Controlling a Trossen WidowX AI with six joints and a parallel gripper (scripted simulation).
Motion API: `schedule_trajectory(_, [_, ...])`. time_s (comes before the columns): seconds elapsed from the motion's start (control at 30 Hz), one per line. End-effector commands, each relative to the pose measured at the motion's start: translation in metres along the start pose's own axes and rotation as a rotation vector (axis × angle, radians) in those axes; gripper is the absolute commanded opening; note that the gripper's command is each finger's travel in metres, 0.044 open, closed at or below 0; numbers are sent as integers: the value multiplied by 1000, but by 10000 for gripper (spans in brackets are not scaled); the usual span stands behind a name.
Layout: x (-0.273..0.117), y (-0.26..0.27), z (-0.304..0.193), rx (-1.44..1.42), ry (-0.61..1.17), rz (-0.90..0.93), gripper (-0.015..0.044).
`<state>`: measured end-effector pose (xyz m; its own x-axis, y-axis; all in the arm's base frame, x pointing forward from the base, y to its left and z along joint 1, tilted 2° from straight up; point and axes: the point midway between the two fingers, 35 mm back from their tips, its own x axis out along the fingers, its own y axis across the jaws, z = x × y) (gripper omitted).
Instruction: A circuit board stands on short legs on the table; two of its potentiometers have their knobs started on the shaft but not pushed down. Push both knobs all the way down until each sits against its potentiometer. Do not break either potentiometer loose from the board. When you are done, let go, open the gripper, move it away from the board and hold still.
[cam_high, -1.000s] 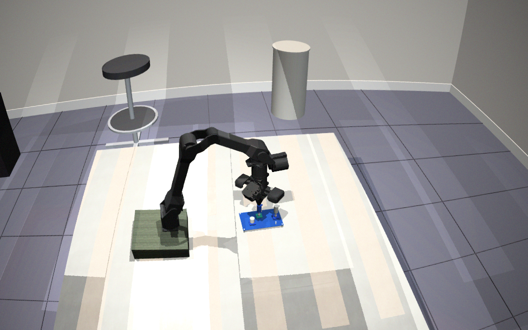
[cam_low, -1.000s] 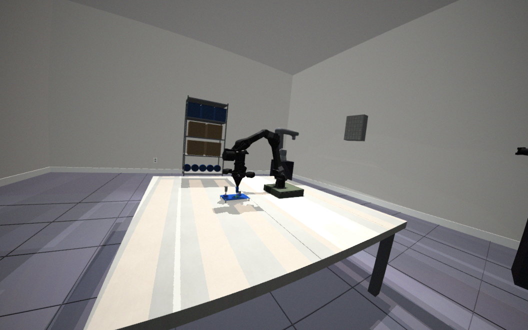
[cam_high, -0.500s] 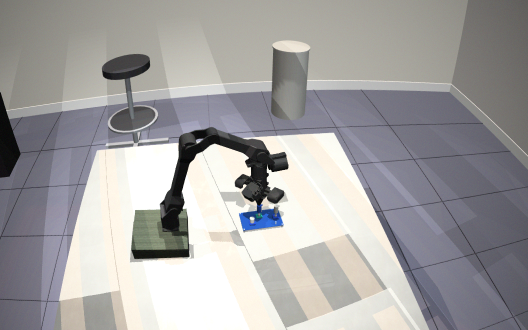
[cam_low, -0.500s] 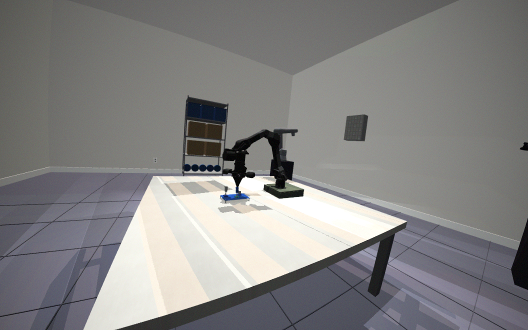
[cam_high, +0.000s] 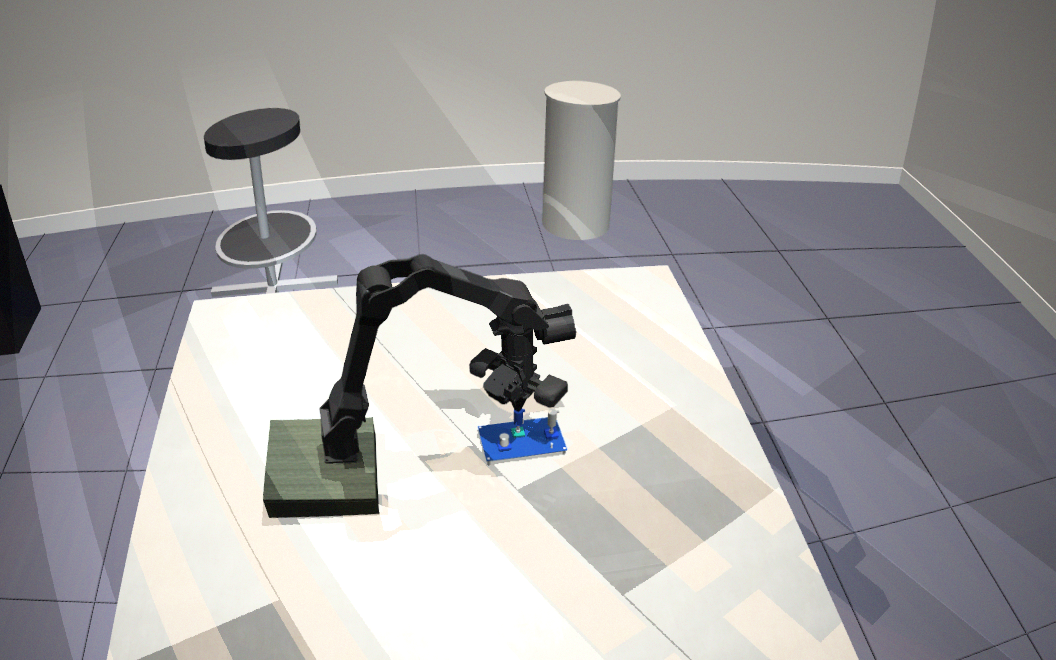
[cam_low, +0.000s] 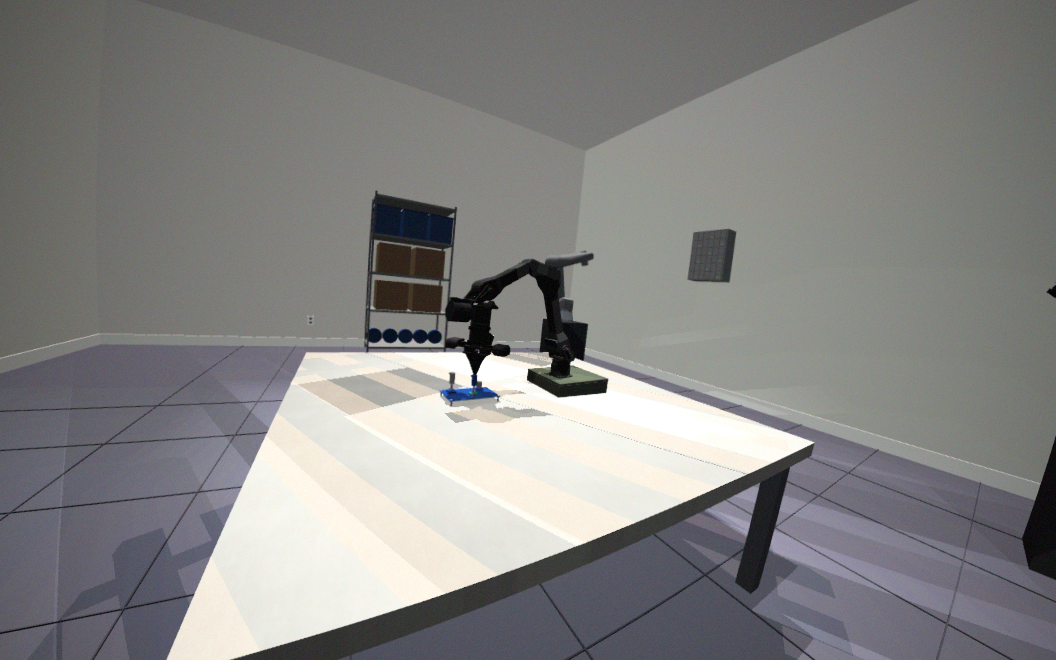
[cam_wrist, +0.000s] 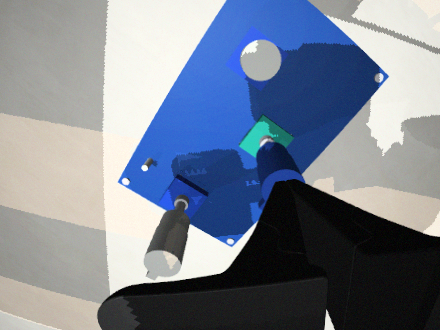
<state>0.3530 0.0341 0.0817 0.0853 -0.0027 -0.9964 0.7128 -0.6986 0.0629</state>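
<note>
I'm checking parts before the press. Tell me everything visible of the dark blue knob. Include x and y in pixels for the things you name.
The dark blue knob (cam_high: 518, 417) (cam_low: 474, 379) (cam_wrist: 278, 162) is a slim, smooth cylinder, perhaps plastic. It stands over the green potentiometer (cam_high: 519, 431) (cam_wrist: 265, 131) on the blue board (cam_high: 531, 445) (cam_low: 459, 395) (cam_wrist: 210, 100), a bit of pale shaft showing below it, so not fully down. The shut gripper (cam_high: 518, 406) (cam_low: 474, 373) (cam_wrist: 286, 191) is at its top; contact is unclear.
</note>
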Motion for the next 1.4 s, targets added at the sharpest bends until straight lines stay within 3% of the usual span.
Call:
schedule_trajectory(0.0, [17, 2, -1, -3, -12, -5, 0])
schedule_trajectory(1.37, [29, 2, -1, -3, -12, -5, 0])
